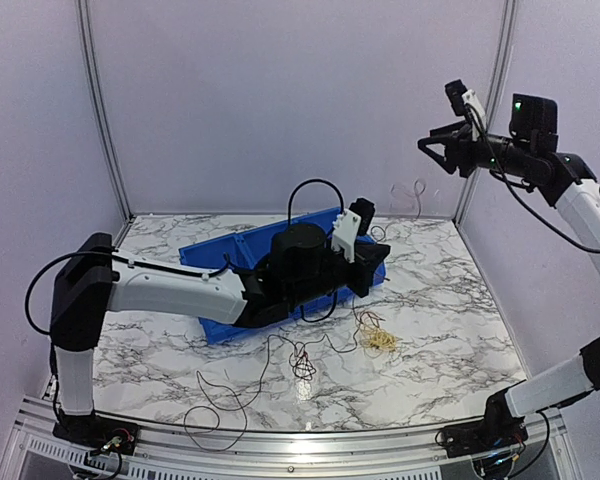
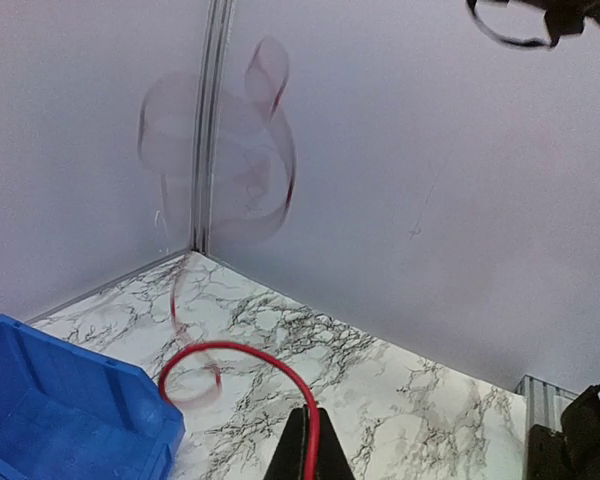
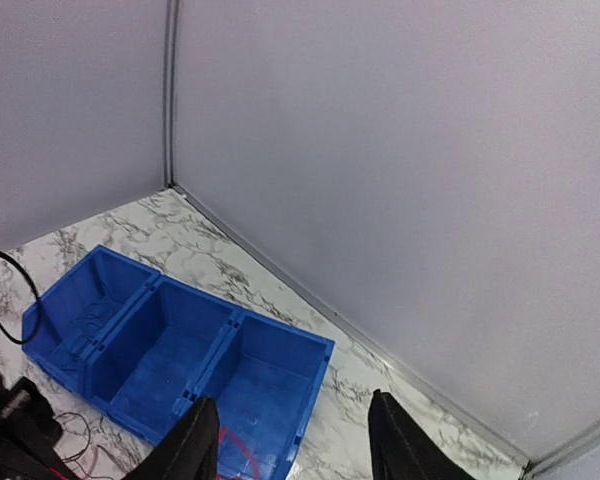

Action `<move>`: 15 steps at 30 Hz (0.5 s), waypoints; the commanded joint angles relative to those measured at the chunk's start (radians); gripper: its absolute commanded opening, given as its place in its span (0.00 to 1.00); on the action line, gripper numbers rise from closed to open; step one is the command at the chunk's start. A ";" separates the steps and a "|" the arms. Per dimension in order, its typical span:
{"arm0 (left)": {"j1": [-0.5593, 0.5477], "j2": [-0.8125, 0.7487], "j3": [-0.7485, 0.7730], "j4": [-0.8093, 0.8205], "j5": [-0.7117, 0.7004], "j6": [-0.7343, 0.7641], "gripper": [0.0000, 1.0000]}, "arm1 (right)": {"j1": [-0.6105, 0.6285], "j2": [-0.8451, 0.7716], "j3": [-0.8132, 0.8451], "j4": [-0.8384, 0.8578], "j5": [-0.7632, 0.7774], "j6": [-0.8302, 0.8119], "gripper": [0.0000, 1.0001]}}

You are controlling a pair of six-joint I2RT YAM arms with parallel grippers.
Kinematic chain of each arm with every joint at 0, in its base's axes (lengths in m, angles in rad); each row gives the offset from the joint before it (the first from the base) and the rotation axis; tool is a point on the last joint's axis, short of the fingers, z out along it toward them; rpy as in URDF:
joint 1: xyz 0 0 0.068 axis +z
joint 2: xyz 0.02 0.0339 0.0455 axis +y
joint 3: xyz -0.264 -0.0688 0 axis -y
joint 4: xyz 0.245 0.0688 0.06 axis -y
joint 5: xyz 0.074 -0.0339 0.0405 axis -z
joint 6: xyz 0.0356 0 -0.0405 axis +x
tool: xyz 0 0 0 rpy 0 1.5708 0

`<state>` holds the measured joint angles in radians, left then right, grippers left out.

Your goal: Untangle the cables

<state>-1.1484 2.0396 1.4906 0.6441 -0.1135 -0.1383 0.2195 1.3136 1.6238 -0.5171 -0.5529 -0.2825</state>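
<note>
The left gripper [image 2: 305, 455] is pinching the red cable [image 2: 242, 350] between closed jaws, hovering over the right end of the blue bin [image 3: 285, 328]. From the fingertips the cable is arcing left in a low loop just beside the bin. It is then climbing toward the back corner as a blurred ribbon, so its long axis is running up and away from the hand.

The right gripper [image 3: 295, 440] is hanging high near that corner with its fingers spread and nothing between them, well above the marble table [image 1: 460, 300].

The other cables are lying on the near side of the left gripper: a yellow bundle [image 1: 382, 340] and, beside it, a red and dark tangle [image 1: 302, 362]. The left arm is clearly the nearer one to both.

The bin's three compartments are looking mostly bare. A trace of red is showing in the end compartment, though it is hard to tell whether it is resting inside.
</note>
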 commanded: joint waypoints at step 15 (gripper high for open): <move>0.009 -0.232 -0.026 0.022 -0.195 -0.088 0.00 | 0.073 -0.245 -0.765 0.051 0.026 -0.203 0.71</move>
<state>-1.1461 1.8160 1.4612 0.6533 -0.2455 -0.2077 0.2302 1.0588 0.9268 -0.5232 -0.4618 -0.4213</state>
